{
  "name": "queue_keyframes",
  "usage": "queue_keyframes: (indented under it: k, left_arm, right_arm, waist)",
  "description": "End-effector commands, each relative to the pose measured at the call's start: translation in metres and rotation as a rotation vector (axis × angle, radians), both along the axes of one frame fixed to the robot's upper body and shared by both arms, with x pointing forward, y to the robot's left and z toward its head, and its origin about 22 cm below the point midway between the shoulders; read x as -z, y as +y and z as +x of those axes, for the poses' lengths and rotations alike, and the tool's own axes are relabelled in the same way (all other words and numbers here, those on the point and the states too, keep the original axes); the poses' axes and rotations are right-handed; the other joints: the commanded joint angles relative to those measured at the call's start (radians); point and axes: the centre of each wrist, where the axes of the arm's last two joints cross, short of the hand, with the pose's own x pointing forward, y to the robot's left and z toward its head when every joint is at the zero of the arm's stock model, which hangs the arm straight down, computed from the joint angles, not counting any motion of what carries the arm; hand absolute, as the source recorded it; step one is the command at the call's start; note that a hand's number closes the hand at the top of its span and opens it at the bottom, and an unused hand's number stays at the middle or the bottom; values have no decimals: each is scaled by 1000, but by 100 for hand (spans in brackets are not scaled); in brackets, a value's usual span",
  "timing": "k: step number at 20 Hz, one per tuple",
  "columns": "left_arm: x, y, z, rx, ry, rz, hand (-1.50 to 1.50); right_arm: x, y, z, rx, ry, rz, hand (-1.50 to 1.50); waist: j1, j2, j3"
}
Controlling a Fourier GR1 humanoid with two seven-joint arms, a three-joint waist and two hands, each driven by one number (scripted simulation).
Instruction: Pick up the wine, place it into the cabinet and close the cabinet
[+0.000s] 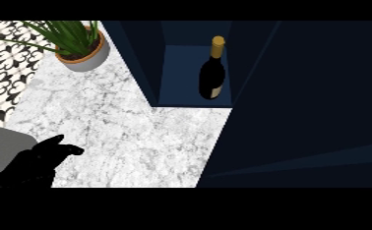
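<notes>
One hand, the left hand (36, 165), shows at the lower left corner, over the near edge of the white marble table (131, 126). Its fingers (71, 150) are relaxed and apart, holding nothing. One potted plant (78, 44) with long green leaves stands at the table's far left. Further right, one dark-blue cabinet (139, 57) stands open. One wine bottle (211, 76) stands upright inside it, close to the right wall, gold cap on top. The bottle is well apart from the fingers, up and to their right, with bare marble between. One broad dark panel (305, 106) fills the right side.
</notes>
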Motion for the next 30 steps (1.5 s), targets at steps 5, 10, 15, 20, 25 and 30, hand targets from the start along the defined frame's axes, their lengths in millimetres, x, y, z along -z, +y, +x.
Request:
queue_keyframes:
  k: [5,10,15,20,25,30]
  left_arm:
    - [-6,45,-10,-89,-10,-43,-150]
    - [-5,86,-14,-122,10,-6,-150]
    - [-15,110,-17,-101,-18,8,-150]
    - [-15,122,-24,-90,-12,2,-150]
    - [-16,134,-25,-65,-12,-6,-150]
    - [-11,150,-33,-95,-14,11,-150]
  right_arm:
    - [-14,53,-33,-115,-43,-75,150]
    - [-5,84,-35,-60,-75,-43,150]
    - [-16,89,-15,70,-125,29,150]
    - [-26,96,-12,153,-135,106,150]
    - [-38,112,33,261,-126,90,150]
    - [-67,136,75,299,-141,56,150]
  waist:
    - [13,-5,-3]
    - [22,-5,-2]
    - [48,-3,-3]
    - [39,-2,-2]
    - [54,9,-2]
    - [49,11,-1]
